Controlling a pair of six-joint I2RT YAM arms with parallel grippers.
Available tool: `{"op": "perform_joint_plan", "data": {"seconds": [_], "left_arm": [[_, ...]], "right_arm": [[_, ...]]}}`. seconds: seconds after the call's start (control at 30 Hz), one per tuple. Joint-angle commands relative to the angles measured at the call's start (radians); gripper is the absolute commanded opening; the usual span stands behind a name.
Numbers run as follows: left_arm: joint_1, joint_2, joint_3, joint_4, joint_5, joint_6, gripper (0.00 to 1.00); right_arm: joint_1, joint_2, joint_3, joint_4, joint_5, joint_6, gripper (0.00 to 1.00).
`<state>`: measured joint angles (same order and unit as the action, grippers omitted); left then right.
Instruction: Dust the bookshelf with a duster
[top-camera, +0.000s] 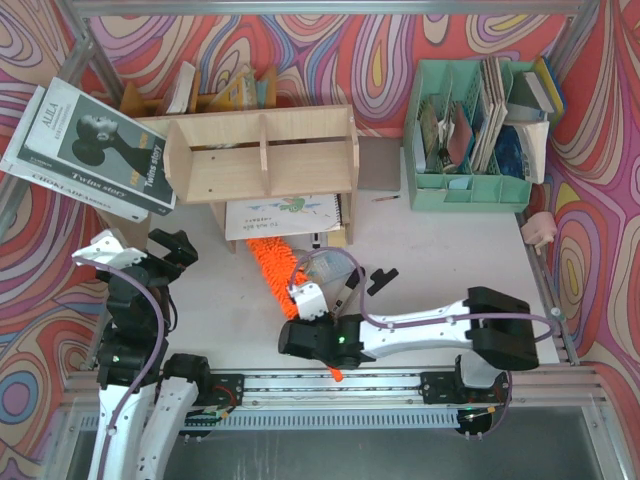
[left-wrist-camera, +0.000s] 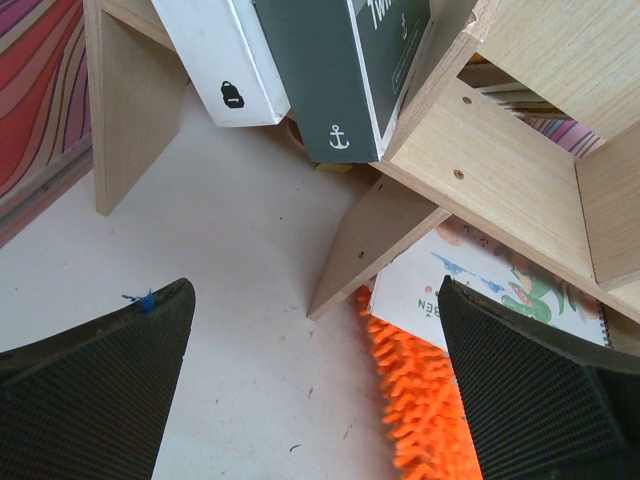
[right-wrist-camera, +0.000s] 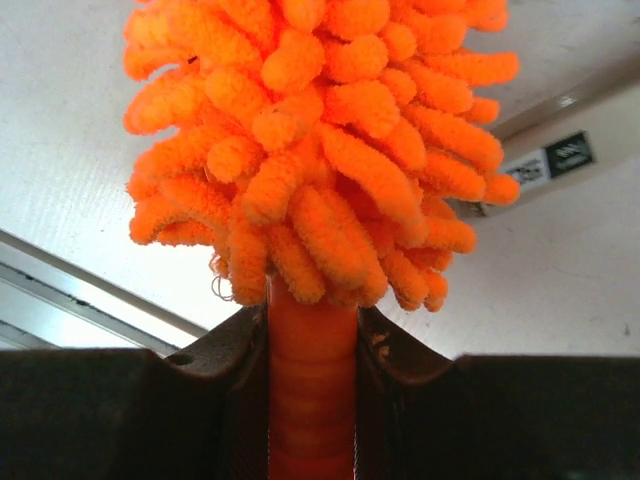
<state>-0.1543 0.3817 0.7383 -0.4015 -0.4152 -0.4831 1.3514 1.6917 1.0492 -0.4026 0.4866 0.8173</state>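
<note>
On the white counter (top-camera: 450, 250), just in front of the light unpainted plywood bookshelf (top-camera: 262, 150) with two compartments, the long bright orange fluffy duster (top-camera: 272, 265) runs diagonally. Its chenille head points toward the shelf's foot and a spiral notebook (top-camera: 285, 215) lying beneath it. The right claw (top-camera: 308, 312) is clenched on the duster's thin orange plastic handle (right-wrist-camera: 312, 400), just behind the fluff, and the handle's end pokes out behind it. The left claw (top-camera: 135, 248) hangs released and empty, jaws wide, near the shelf's left leg. Large grey and white books (top-camera: 95, 150) lean off the shelf's left end. By my reading, only the pick-up is done. The head sits low and touches none of the boards, so wiping the top and both compartments is still to do.
</note>
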Motion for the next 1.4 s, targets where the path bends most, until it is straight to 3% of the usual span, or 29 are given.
{"op": "perform_joint_plan", "data": {"seconds": [0.0,0.23,0.47,0.77,1.0,1.13,1.37], "left_arm": [[0.009,0.003,0.004,0.012,0.006,-0.007,0.99],[0.009,0.004,0.003,0.012,0.009,-0.009,0.98],[0.009,0.006,0.004,0.012,0.010,-0.009,0.98],[0.009,0.002,0.004,0.009,0.004,-0.007,0.98],[0.009,-0.001,0.004,0.009,0.005,-0.008,0.98],[0.009,0.000,0.004,0.010,0.006,-0.009,0.99],[0.009,0.000,0.004,0.010,0.007,-0.008,0.98]], "right_arm": [[0.012,-0.126,-0.031,-0.102,0.169,0.167,0.00],[0.012,-0.207,-0.110,-0.302,0.224,0.460,0.00],[0.011,-0.157,-0.101,-0.355,0.187,0.501,0.00],[-0.026,-0.085,-0.077,-0.268,0.108,0.374,0.00],[-0.026,-0.189,-0.094,-0.276,0.184,0.386,0.00],[-0.026,-0.239,-0.110,-0.211,0.184,0.300,0.00],[-0.023,-0.160,-0.115,-0.053,0.070,0.126,0.00]]}}
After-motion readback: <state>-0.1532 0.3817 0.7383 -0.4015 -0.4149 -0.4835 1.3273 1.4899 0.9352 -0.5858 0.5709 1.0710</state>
